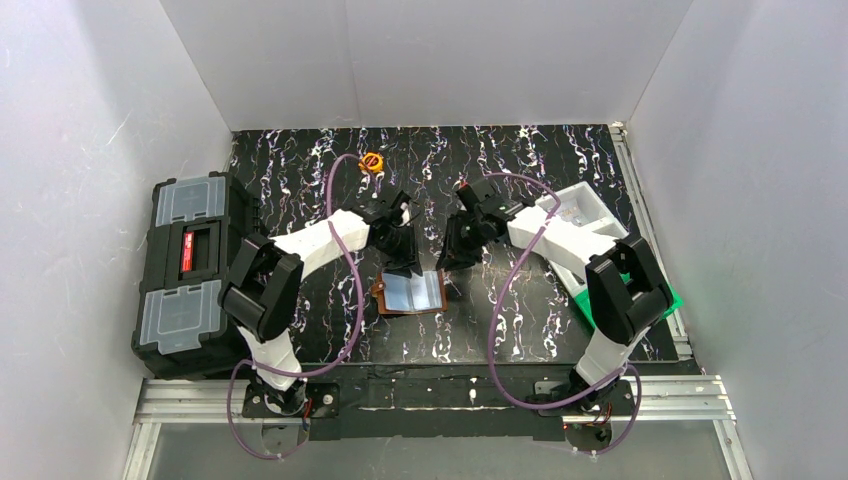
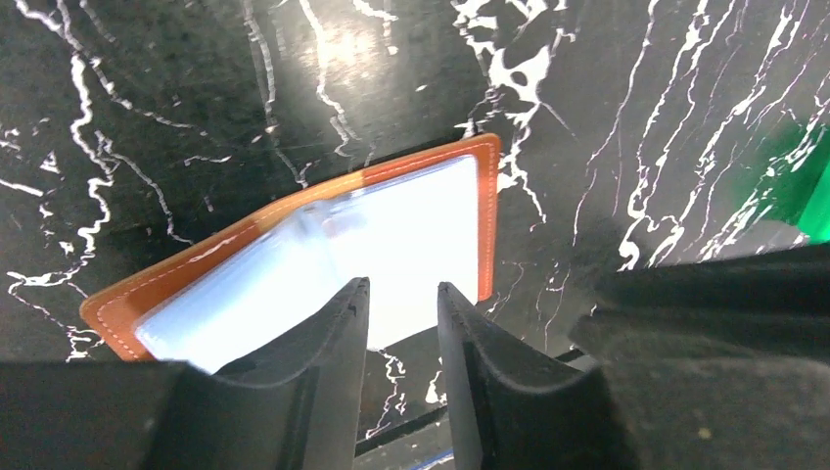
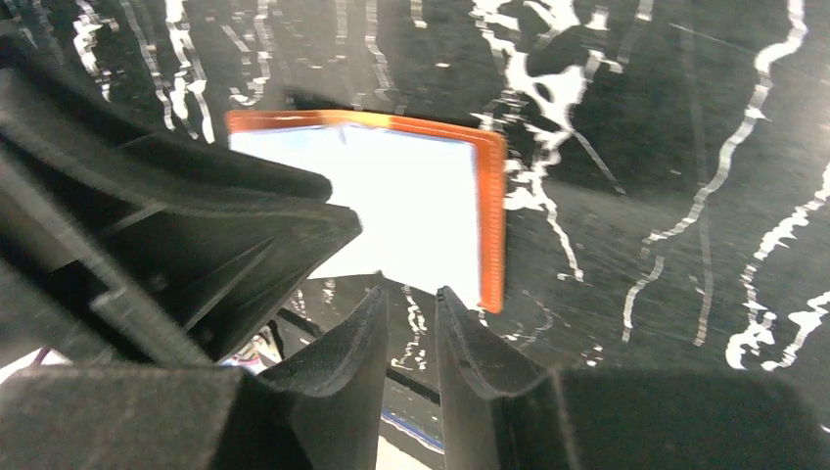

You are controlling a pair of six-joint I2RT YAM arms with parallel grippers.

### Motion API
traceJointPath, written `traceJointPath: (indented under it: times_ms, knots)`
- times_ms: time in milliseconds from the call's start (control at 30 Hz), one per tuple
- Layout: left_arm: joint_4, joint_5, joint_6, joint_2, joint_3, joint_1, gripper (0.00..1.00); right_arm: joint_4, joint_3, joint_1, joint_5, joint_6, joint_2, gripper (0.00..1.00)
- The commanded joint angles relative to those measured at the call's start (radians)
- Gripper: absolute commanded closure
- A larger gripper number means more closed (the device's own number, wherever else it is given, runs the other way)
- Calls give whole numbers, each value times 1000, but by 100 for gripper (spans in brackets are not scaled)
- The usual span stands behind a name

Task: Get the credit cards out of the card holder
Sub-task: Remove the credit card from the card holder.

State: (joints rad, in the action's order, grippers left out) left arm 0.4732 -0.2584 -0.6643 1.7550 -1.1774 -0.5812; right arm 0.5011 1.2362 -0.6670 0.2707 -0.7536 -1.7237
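Note:
The brown card holder (image 1: 412,292) lies open and flat on the black marbled table, its shiny pale blue pockets facing up. No credit card shows apart from the glaring pockets. My left gripper (image 1: 401,262) hovers just behind the holder's left half, jaws slightly apart and empty. In the left wrist view the holder (image 2: 391,225) lies just beyond the left gripper (image 2: 402,294). My right gripper (image 1: 446,258) hangs by the holder's far right corner, jaws slightly apart and empty. In the right wrist view the holder (image 3: 411,201) lies beyond the right gripper (image 3: 411,299).
A big black toolbox (image 1: 190,265) with grey lids stands at the left edge. A green bin (image 1: 655,300) with a white tray (image 1: 585,215) sits at the right, under the right arm. A small round orange object (image 1: 371,160) lies at the back.

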Motion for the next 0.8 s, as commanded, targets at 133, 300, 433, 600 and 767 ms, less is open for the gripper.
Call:
traceJointPath:
  times_ms: [133,300,433,600,767]
  knots:
    - [154,204,80,61,-122,-117,63,-5,-115,73,-38,-11,60,67]
    - [171,238,89,101,-137,-151,57,-13,-133,88,-32,-10,64,67]
    - [167,240,97,128,-131,-167,53,-17,-135,89,-28,-9,59,67]
    - [159,244,105,156,-117,-179,51,-19,-129,89,-23,-9,53,67]
    - [160,303,113,178,-89,-183,61,-16,-121,89,-17,-4,42,68]
